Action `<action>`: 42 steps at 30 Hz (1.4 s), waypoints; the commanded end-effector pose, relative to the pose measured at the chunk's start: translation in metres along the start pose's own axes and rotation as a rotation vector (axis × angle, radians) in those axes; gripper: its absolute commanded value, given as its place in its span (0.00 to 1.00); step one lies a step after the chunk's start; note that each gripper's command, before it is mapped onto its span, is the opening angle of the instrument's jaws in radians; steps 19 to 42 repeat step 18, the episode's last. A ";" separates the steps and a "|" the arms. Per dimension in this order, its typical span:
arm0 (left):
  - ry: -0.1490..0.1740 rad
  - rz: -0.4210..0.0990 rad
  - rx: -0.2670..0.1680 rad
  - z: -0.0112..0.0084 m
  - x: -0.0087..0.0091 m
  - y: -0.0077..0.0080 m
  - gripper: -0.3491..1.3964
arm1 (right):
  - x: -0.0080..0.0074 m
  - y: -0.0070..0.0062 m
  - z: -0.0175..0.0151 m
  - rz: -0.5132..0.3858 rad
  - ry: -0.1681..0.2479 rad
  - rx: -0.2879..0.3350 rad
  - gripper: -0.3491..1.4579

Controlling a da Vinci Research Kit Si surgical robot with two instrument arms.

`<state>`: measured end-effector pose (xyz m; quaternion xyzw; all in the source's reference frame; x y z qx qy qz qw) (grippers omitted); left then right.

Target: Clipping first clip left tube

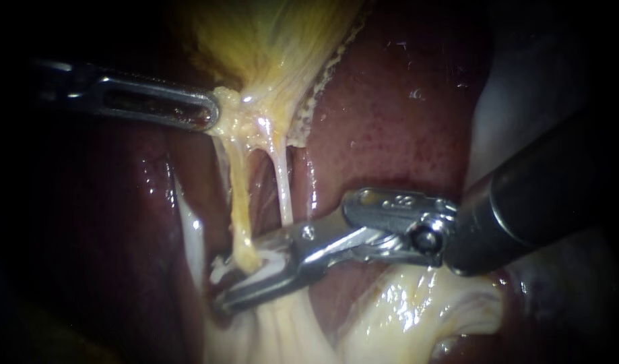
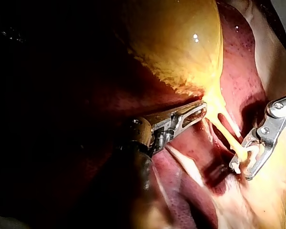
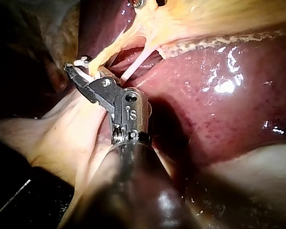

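Note:
Two tubes run down from the yellow gallbladder: the yellowish left tube and the thin white right tube. My right instrument comes in from the right, its jaws standing apart on either side of the left tube's lower end. They carry a white clip that wraps around that tube. The left wrist view shows the same clip curled round the tube. My left instrument holds the gallbladder's neck where the tubes start, jaws shut on that tissue.
Dark red liver lies behind and right of the tubes. Pale fatty tissue bulges under the right instrument's wrist. A pale grey surface shows behind its shaft.

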<state>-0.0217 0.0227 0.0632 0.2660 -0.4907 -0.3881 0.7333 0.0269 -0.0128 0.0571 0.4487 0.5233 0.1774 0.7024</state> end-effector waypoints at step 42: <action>0.000 0.000 0.000 0.0000 0.0000 -0.0001 0.00 | -0.0004 0.0007 -0.0003 0.027 0.006 -0.010 0.00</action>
